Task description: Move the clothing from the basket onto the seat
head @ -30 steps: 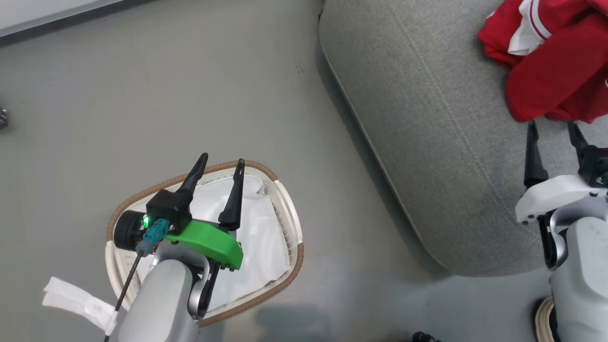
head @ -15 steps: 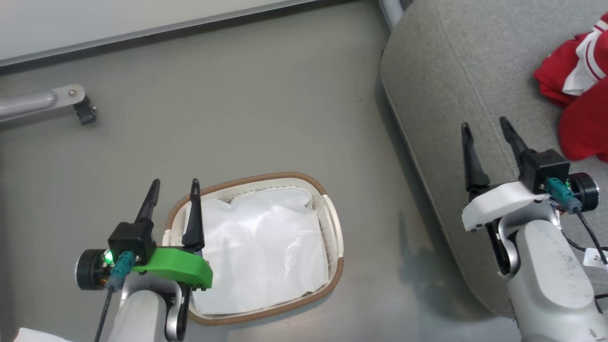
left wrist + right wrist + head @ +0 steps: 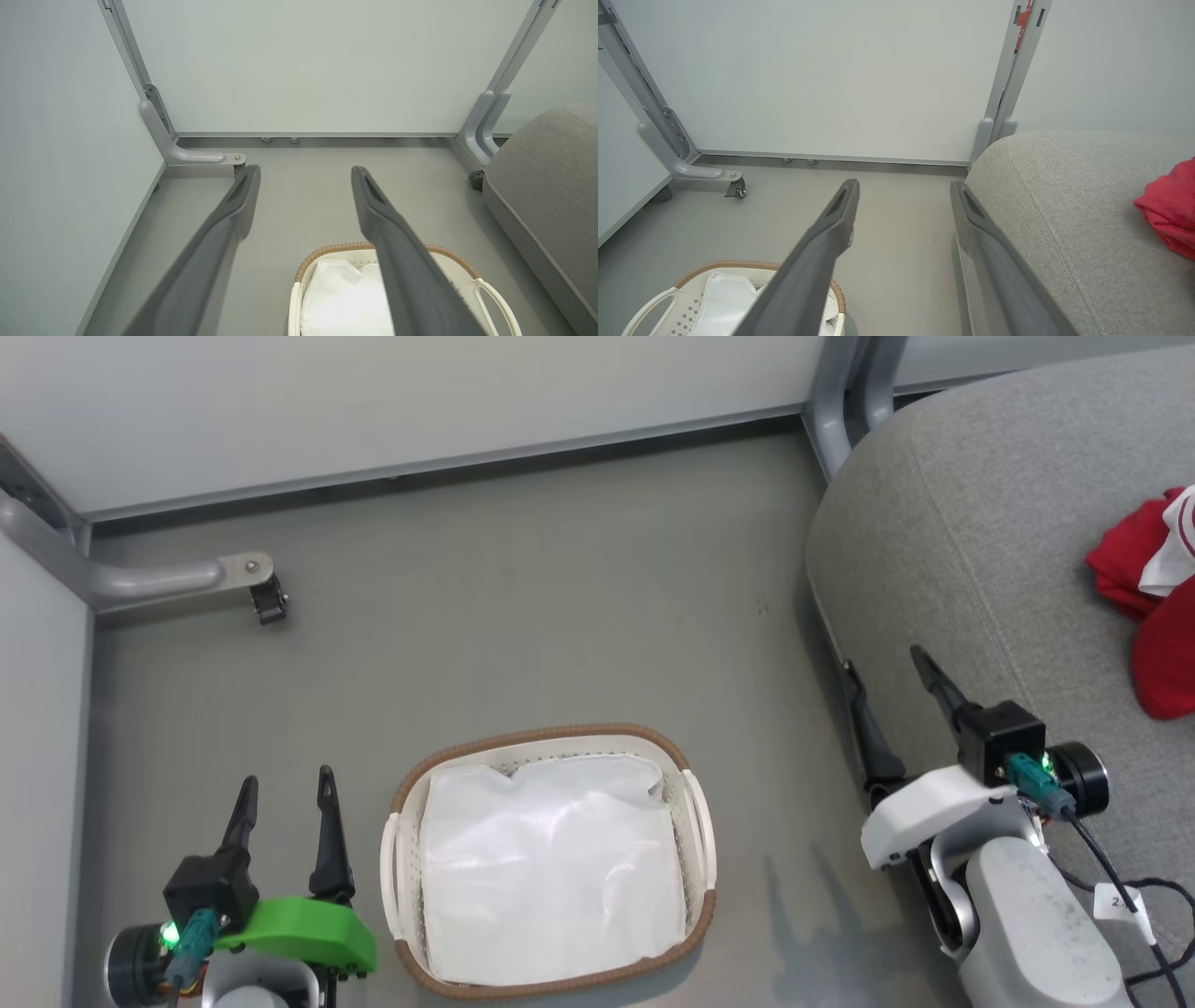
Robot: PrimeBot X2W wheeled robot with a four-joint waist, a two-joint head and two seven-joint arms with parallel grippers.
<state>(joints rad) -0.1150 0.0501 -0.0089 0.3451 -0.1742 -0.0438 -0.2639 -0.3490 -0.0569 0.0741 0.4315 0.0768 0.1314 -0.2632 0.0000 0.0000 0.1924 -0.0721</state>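
Evidently the transfer step is complete, on this inspector's judgement. The basket holds 1 white liner, and no red fabric is visible inside it. The clothing, a red heap with white striped trim, lies on the seat, well to the right of the basket and cut off by the head view's edge.

The left gripper hangs just left of the basket, jaws apart and holding nothing. The right gripper hangs right of the basket at the seat's near edge, jaws likewise apart and holding nothing.

The next move probably calls for no further pick. A look into the liner's folds for a hidden garment would confirm this, after which both arms could rest.

Count: 1 basket, 1 liner, 1 seat, 2 grippers, 1 red heap. How many garments make up the heap cannot be told.
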